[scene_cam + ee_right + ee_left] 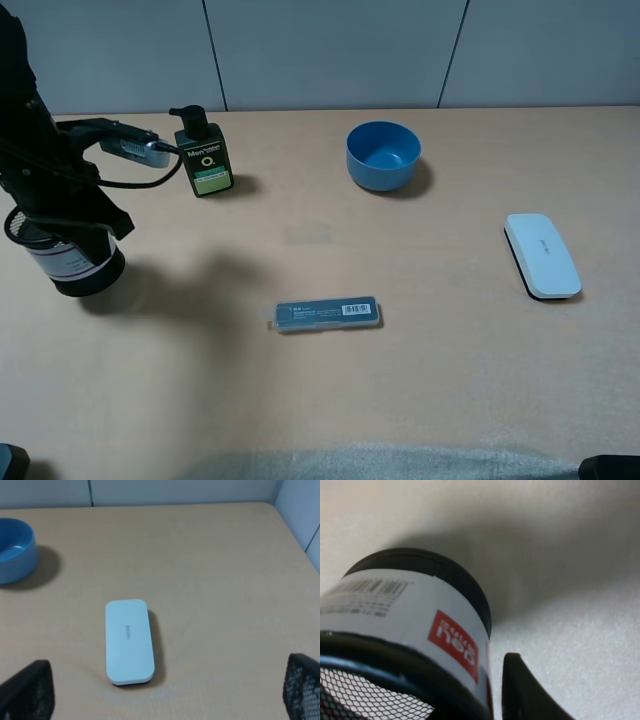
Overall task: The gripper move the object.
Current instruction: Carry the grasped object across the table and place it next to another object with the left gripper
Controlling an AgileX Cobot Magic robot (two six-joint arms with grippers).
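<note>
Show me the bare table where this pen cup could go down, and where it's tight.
Widest bare patch: the middle, bordered by pump bottle, blue bowl, white case and flat grey box. Also free: the near strip in front of that box. Tight: the left side, with pen cup, left arm and pump bottle.

Ext. view, far left: black left gripper w/ grey module (55,222) covers the top of the black wire-mesh pen cup w/ white label (78,265); grip can't be seen. Left wrist cam: cup cropped by frame edge, barcode print blurred, one dark finger (522,695) partly out of frame. Right wrist cam: blue plastic bowl (12,550) and black mesh-textured fingertips (25,692) cropped.
</note>
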